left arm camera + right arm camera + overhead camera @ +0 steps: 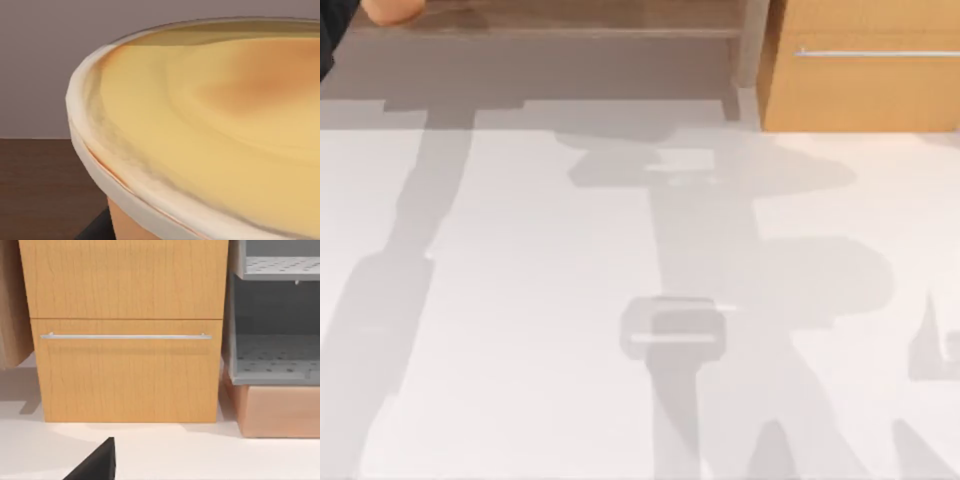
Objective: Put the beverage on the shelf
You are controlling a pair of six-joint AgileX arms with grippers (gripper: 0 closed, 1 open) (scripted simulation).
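The beverage (210, 130) is seen from very close in the left wrist view: a round yellowish lid with a pale rim on an orange-tan cup wall. Brown wood of the shelf (40, 190) lies under and behind it. From above, a sliver of the beverage (392, 10) sits at the far-left end of the shelf (580, 18), a long brown board with a greyish recess and a grey post (750, 50). My left gripper (332, 30) shows as a dark shape right beside the cup. A dark part of my right gripper (95, 465) hangs above the white table, facing the cabinet.
A light-orange cabinet (860, 70) with a metal bar handle (875, 52) stands at the back right, beside the post. In the right wrist view a grey perforated rack (275, 355) on a tan base stands beside that cabinet (125, 340). The white table (520, 330) carries the arms' shadows.
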